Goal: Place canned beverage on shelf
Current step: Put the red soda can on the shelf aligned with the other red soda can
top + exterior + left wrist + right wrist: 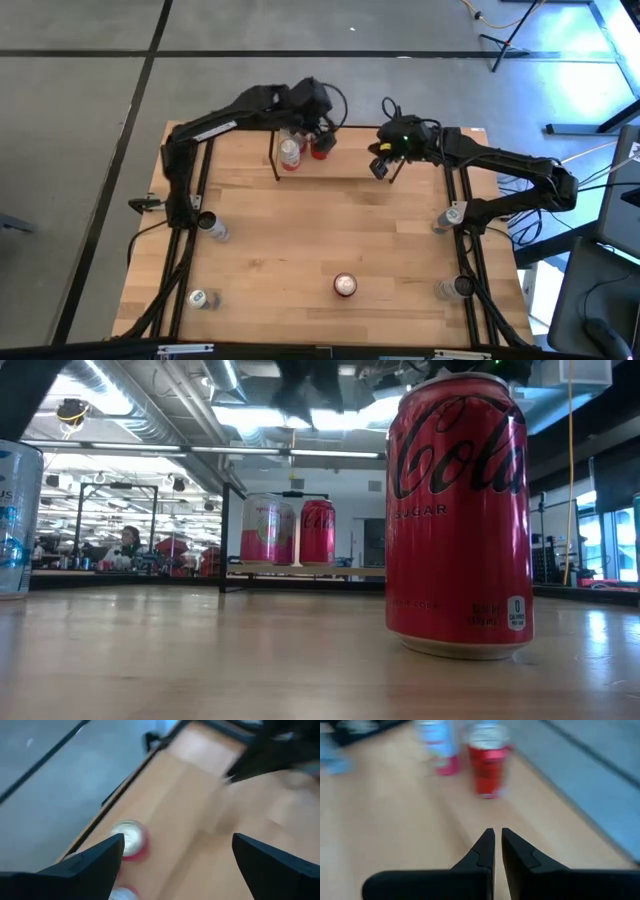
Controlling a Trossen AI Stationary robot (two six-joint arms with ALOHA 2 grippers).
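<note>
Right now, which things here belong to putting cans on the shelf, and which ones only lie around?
Job:
shelf
three cans on it: pink can, another behind it, red can
left hand, open above them

Lying about:
front red can
four silver cans at the table sides

red can (320,150) upright on shelf (345,168)

A lab or workshop; exposed ceiling ducts (150,420), concrete floor (80,120).

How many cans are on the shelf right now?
3. A pink can, another behind it and a red can stand at the left end of the shelf, under the left claw. One is partly hidden.
</note>
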